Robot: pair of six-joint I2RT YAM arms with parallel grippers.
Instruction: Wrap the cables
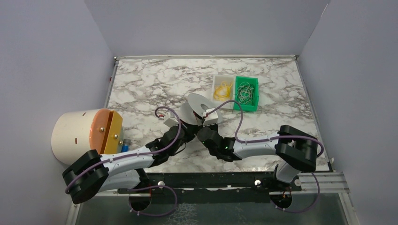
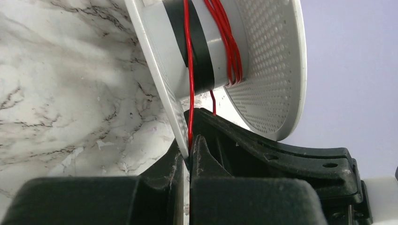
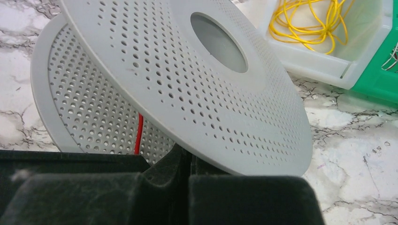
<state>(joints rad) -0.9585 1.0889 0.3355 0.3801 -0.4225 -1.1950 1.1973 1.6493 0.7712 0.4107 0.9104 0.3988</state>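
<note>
Bare marble surface (image 1: 150, 82) lies open from nine to twelve o'clock of the perforated spool (image 1: 196, 104). White bin (image 1: 215, 89) and green bin (image 1: 246, 78) block two o'clock. Left end effector (image 2: 190, 143) and right end effector (image 3: 187, 157) crowd six. A large cylinder (image 1: 70, 133) stands at eight.

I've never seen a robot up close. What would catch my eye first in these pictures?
Mid-table, a white perforated spool is held tilted. In the left wrist view a thread-thin red wire runs round its core and down into the shut left end effector; the right end effector reaches between the spool's flanges. Towards the far right of the table, a bright green bin stands out against the marble.
</note>
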